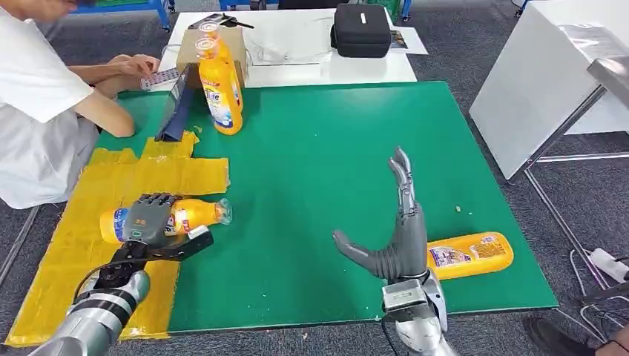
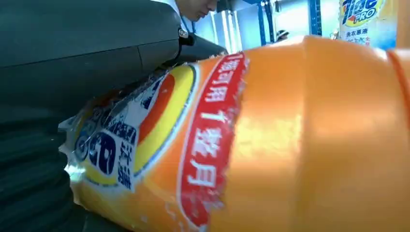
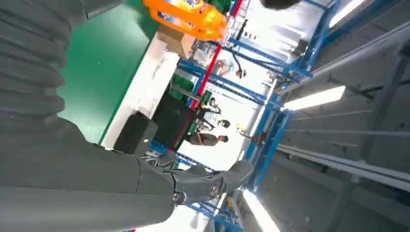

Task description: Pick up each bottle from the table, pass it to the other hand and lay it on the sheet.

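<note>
Left hand [image 1: 152,216] clamped over a lying orange bottle [image 1: 194,214], dark fingers wrapped across the label, clear cap end toward the green mat [image 1: 311,170], body straddling the right edge of the yellow sheet [image 1: 89,222]. Sheet crinkled, patched from several taped pieces, matte yellow, covering the left part of the table. Up close in the left wrist view: smooth glossy orange plastic [image 2: 314,145], label in red, white, blue and yellow with a wrinkled, peeling edge. Person in a white top [image 1: 30,111] seated at the far left, forearm on the table edge. Two upright orange bottles [image 1: 219,93] at the mat's far edge, clear caps, one right behind the other, beside a cardboard box [image 1: 239,44]; dark angled panel [image 1: 174,107] just left of them. Black zip case [image 1: 361,30] on the white table [image 1: 334,67] beyond. Right hand [image 1: 393,233] slack and holding nothing, grey fingers stretched toward the far side, thumb out to the left, above the near part of the mat. Last orange bottle [image 1: 475,254] flat on the mat just right of that hand, oblong, blue-and-white label up, partly hidden behind the palm. White panel [image 1: 534,81] on a metal frame at far right.
</note>
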### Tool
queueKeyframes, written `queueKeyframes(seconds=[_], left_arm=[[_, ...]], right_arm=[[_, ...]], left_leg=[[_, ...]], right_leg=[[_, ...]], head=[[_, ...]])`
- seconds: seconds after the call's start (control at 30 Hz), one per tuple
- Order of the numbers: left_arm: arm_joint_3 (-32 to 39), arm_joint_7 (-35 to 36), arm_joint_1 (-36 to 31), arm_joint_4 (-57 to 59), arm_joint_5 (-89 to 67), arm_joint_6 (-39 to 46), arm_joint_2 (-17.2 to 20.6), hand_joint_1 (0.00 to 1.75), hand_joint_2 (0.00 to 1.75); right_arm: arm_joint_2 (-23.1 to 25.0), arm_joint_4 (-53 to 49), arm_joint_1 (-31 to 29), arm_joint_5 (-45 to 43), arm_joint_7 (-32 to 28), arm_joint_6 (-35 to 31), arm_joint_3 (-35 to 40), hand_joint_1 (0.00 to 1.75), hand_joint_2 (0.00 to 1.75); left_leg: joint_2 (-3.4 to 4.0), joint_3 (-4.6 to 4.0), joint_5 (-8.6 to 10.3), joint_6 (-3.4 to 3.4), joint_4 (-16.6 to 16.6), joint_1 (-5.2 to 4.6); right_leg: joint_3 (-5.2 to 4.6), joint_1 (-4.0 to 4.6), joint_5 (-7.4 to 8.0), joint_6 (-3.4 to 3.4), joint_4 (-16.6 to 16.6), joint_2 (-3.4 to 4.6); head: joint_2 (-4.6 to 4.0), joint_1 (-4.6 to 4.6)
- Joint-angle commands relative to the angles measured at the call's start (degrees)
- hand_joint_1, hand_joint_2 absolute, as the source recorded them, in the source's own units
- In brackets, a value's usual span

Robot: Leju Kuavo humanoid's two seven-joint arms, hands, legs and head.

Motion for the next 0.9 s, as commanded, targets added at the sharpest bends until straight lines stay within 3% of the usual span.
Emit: queueKeyframes(seconds=[0.03, 0.27, 0.3, 0.5, 0.7, 0.9], left_arm=[[2.0, -6.81, 3.45, 2.89, 8.28, -3.07, -0.83, 0.0, 1.75], [3.21, -12.88, 6.43, -3.9, 17.01, -7.77, -1.53, 0.0, 1.75], [2.99, -12.91, 6.63, -4.41, 17.01, -7.62, -1.53, 0.0, 0.0], [2.64, -18.15, 10.48, -13.59, 25.16, -11.81, -2.88, 0.0, 0.0], [2.34, -17.85, 11.08, -14.84, 25.54, -12.33, -2.65, 0.0, 0.0], [3.43, -25.32, 16.92, -27.16, 35.08, -13.62, -6.17, 0.0, 0.0]], right_arm=[[-1.06, 5.89, -3.02, 1.65, 1.62, 0.9, 0.9, 0.0, 1.75], [-1.2, 6.7, -3.42, 2.16, 2.17, 1.54, 0.25, 0.0, 1.75], [-1.23, 6.74, -3.41, 2.18, 2.25, 1.69, 0.22, 0.0, 1.75], [-1.53, 7.8, -3.82, 3.65, 2.48, 3.16, 0.5, 0.0, 1.75], [-1.48, 7.77, -3.75, 3.78, 2.48, 3.11, 0.46, 0.0, 1.75], [-2.91, 8.48, -4.2, 7.96, 4.42, 3.27, 1.27, 0.0, 1.75]], left_leg=[[0.19, 0.28, -0.08, -0.05, -0.09, 0.05], [0.09, 0.28, -0.06, -0.04, -0.09, 0.06], [0.04, 0.16, 0.0, -0.01, -0.07, 0.01], [-0.02, 0.13, -0.02, -0.02, -0.03, 0.04], [-0.06, 0.0, 0.0, 0.0, -0.01, 0.02], [-0.07, 0.05, -0.08, -0.01, 0.02, 0.07]], right_leg=[[0.22, 0.04, 0.01, -0.13, -0.12, 0.37], [0.3, 0.03, -0.05, -0.11, -0.14, 0.3], [0.2, -0.02, -0.03, -0.05, -0.09, 0.17], [0.2, 0.01, -0.07, -0.1, -0.09, 0.16], [0.07, 0.0, -0.06, -0.05, -0.07, 0.07], [0.15, 0.03, -0.13, -0.1, -0.07, 0.14]], head=[[0.0, 0.02], [0.0, 0.0], [0.0, 0.0], [0.0, 0.0], [0.0, 0.0], [0.0, 0.0]])
